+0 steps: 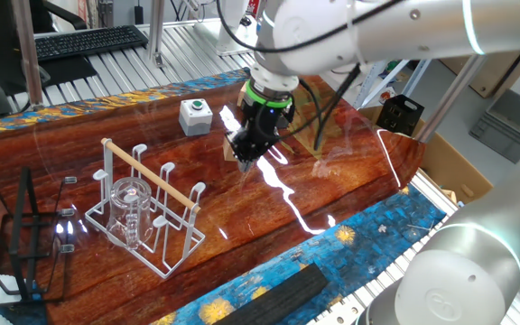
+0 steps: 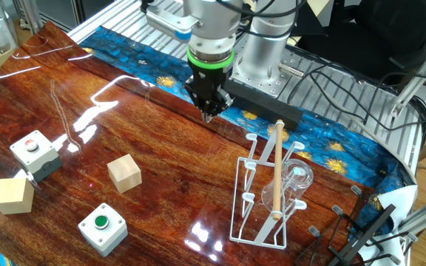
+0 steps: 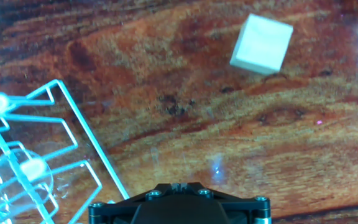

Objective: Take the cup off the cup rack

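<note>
Glossy red wooden table: clear glass mug sits on the white wire rack; black gripper, pinched empty, hovers well apart.

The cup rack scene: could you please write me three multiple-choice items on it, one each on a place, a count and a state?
1. Where is the cup?
A. on the cup rack
B. in the end effector
C. on a wooden block

2. How many button boxes stand on the table in the other fixed view?
A. one
B. two
C. four

3. How is the end effector?
A. shut on the cup
B. open wide
C. shut, holding nothing

Key: 1 A, the cup sits over a peg beside the wooden rod; 2 B, one box with a red button and one with a green button; 3 C, its fingertips meet in a point above bare table, apart from the rack.
</note>
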You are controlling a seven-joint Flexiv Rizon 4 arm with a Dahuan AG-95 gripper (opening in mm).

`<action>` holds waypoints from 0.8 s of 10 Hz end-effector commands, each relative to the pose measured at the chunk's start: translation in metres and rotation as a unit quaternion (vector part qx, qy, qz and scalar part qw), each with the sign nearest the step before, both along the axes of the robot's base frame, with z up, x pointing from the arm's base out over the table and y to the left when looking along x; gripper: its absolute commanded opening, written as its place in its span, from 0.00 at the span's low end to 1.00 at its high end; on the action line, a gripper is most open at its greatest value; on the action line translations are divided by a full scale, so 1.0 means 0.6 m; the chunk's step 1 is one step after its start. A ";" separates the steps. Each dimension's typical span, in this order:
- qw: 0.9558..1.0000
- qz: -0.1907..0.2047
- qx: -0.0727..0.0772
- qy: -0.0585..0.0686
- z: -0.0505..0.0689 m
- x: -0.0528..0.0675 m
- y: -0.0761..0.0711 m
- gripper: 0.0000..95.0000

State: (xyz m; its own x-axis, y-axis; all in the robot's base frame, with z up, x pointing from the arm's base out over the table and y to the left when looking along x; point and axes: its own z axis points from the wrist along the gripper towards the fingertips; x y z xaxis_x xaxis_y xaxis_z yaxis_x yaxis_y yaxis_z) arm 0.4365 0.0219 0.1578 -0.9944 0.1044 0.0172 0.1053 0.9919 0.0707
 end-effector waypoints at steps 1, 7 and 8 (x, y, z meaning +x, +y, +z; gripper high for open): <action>1.000 -0.001 0.002 0.002 0.000 0.002 0.001 0.00; 1.000 -0.015 0.005 0.005 0.007 0.060 -0.005 0.00; 1.000 -0.021 0.004 0.004 0.007 0.088 -0.006 0.00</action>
State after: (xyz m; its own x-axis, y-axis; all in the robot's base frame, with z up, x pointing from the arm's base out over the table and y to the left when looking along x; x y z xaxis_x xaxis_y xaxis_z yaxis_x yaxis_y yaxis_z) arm 0.4913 0.0183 0.1610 -0.9891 0.1446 0.0281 0.1464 0.9861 0.0780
